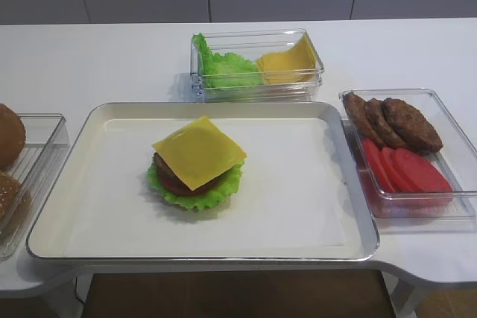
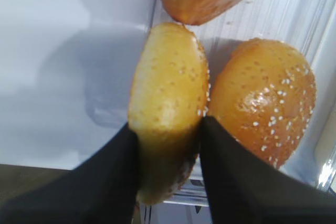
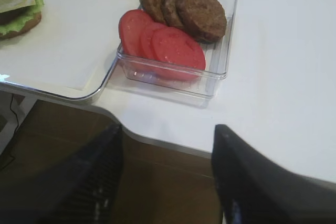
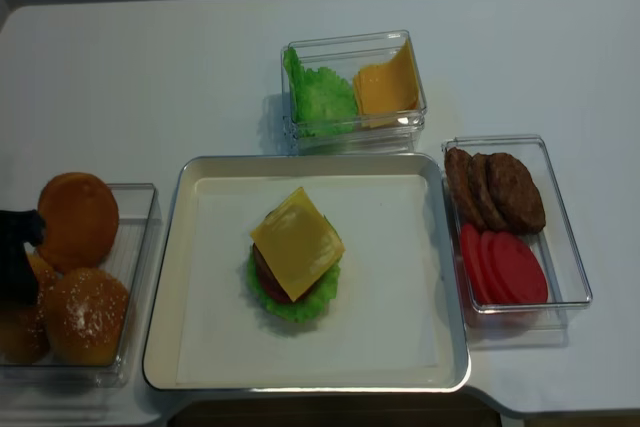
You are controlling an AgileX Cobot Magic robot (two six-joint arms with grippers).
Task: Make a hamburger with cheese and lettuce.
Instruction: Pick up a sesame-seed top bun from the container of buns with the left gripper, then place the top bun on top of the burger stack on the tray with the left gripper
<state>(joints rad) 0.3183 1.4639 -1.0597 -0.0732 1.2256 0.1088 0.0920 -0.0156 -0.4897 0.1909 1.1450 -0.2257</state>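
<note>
The hamburger sits mid-tray with no bun top: a bottom bun at the bottom, then the ruffled green lettuce, then a patty, then the yellow cheese square on top. It also shows in the right wrist view. My left gripper is shut on a sesame bun, held edgewise over the bun box. It shows as a black shape at the left edge of the realsense view. My right gripper is open and empty, over the table's front edge near the tomato box.
The silver tray holds the stack. A clear box behind it holds a lettuce heap and cheese slices. A box on the right holds patties and tomato slices. The bun box on the left holds other buns.
</note>
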